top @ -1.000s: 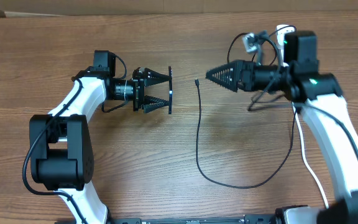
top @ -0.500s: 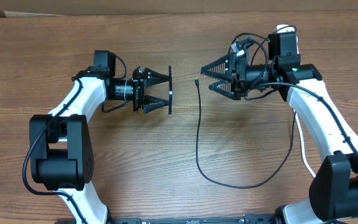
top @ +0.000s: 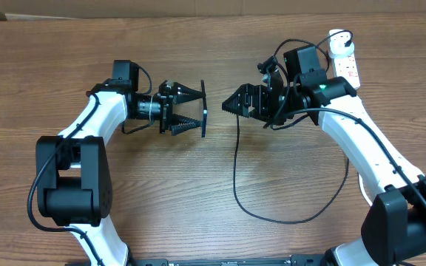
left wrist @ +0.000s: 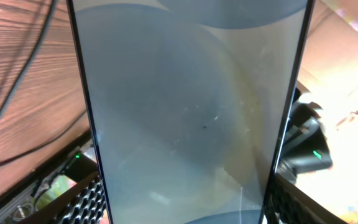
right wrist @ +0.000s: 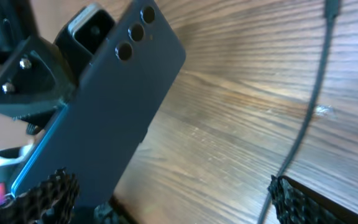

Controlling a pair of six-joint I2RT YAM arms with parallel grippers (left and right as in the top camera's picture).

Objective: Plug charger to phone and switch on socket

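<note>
Table (top: 176,214): bare wood, and we find everything on or above it.

Power strip (top: 345,58): white, at the far right edge, well apart from the phone; we cannot read its switches.

Phone (top: 203,108): held on edge above mid-table, screen toward the left wrist camera, back toward the right one.

Cable (top: 235,166): thin, black, looping across the wood. Its connector tip (right wrist: 333,7) lies loose on the table near the phone.

Risk: we judge the thin cable may slip out as the fingers close, or get pinched too far behind the tip. The tip would then droop and miss the phone's port.

Left gripper (top: 192,108): clamped on the phone's long edges.

Right gripper (top: 235,108): jaws wide apart, holding nothing; in its wrist view the cable's outline meets one finger's, contact unclear.
</note>
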